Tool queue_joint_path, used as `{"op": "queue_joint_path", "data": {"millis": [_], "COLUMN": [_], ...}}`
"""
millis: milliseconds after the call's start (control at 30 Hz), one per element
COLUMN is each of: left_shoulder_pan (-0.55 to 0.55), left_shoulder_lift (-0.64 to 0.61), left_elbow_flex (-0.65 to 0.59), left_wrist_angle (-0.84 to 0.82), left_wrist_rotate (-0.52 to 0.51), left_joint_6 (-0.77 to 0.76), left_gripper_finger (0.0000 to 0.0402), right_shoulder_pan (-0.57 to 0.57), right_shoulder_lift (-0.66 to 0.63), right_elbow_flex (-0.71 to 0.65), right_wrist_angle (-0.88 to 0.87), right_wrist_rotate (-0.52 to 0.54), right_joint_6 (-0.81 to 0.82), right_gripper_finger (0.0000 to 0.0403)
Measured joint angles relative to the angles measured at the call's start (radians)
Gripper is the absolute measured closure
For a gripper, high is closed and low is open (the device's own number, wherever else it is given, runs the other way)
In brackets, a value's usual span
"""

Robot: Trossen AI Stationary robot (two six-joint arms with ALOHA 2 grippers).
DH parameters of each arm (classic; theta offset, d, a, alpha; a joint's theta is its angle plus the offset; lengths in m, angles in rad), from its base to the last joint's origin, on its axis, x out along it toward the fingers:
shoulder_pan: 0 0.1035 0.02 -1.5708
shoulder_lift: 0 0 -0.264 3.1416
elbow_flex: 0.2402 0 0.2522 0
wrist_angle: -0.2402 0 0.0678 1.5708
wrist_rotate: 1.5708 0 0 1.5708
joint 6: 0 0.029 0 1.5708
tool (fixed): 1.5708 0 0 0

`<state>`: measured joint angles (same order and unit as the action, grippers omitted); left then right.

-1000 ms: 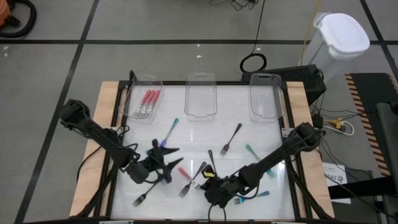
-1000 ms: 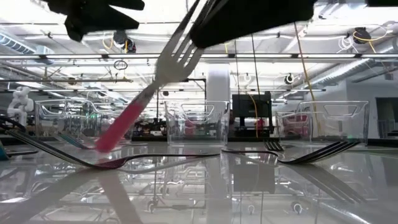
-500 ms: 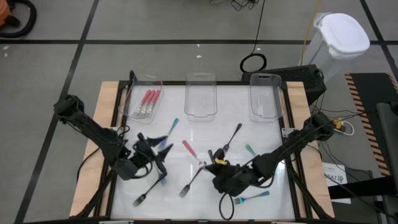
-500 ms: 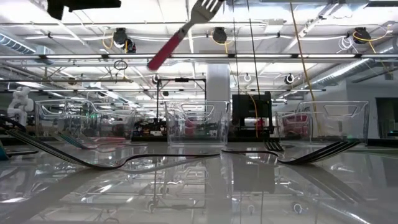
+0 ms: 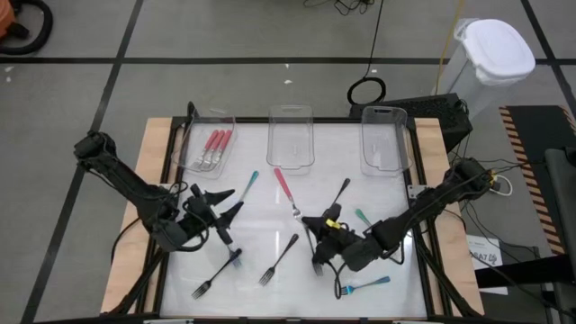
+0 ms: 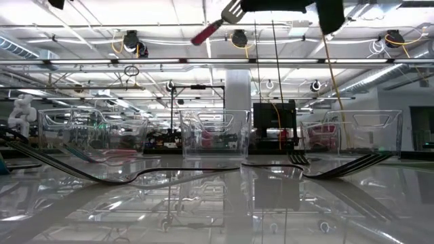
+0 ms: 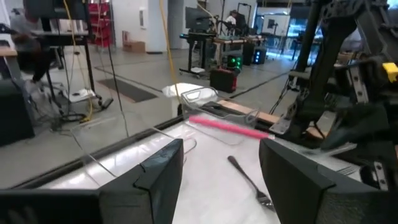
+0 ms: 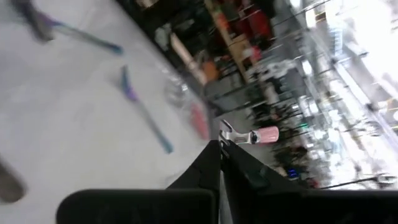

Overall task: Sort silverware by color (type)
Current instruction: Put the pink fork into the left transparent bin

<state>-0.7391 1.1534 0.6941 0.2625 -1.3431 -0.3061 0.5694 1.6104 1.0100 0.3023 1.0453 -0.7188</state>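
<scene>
My right gripper [image 5: 306, 220] is shut on a pink-handled fork [image 5: 285, 187], high above the middle of the table; the fork also shows in the low view [image 6: 211, 27] and the left wrist view [image 7: 227, 128]. My left gripper [image 5: 223, 200] is open and empty at the table's left, its fingers pointing toward the fork. Several pink forks [image 5: 214, 144] lie in the far left clear tray. Teal forks [image 5: 249, 184] [image 5: 363, 219], black forks [image 5: 340, 193] [image 5: 277, 261] [image 5: 205, 284] and a blue fork [image 5: 364, 285] lie flat on the table. My right gripper pinches the pink fork at its metal tine end [image 8: 227, 131] between its two shut fingers. The pink handle [image 8: 264, 135] sticks out past the fingertips toward the table's far edge. The fork is lifted clear of the table and slants, its handle end lower [image 6: 203, 34].
Two more clear trays [image 5: 291, 144] [image 5: 382, 144] stand along the far edge, middle and right. A short blue piece [image 5: 236, 259] lies near the left arm. The table's wooden rim [image 5: 157, 144] frames the white top.
My right gripper has lifted the pink fork from the table, where its handle end rested, to well above it. It has carried the fork toward the far edge. My left gripper has drawn back toward the table's left and far edges, staying open.
</scene>
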Motion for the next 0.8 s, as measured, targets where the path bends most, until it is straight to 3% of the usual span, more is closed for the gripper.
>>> {"op": "queue_joint_path", "data": {"millis": [167, 500, 633, 800], "left_shoulder_pan": [0.018, 0.081, 0.098, 0.119], "left_shoulder_lift": [0.000, 0.007, 0.027, 0.049], "left_elbow_flex": [0.000, 0.000, 0.000, 0.000], "left_wrist_angle": [0.016, 0.019, 0.055, 0.114], "left_wrist_rotate": [-0.015, 0.002, 0.053, 0.085], "left_joint_6": [-0.071, -0.213, -0.213, -0.209], "left_gripper_finger": [0.0192, 0.0189, 0.0167, 0.0111], "right_shoulder_pan": [-0.014, -0.061, -0.077, -0.080], "right_shoulder_lift": [-0.001, 0.000, 0.000, 0.000], "right_elbow_flex": [-0.038, -0.039, -0.039, -0.039], "right_wrist_angle": [0.252, 0.379, 0.381, 0.381], "right_wrist_rotate": [0.001, -0.030, -0.031, -0.081], "right_joint_6": [-0.222, -0.421, -0.427, -0.427], "right_gripper_finger": [0.0399, 0.0399, 0.0399, 0.0399]}}
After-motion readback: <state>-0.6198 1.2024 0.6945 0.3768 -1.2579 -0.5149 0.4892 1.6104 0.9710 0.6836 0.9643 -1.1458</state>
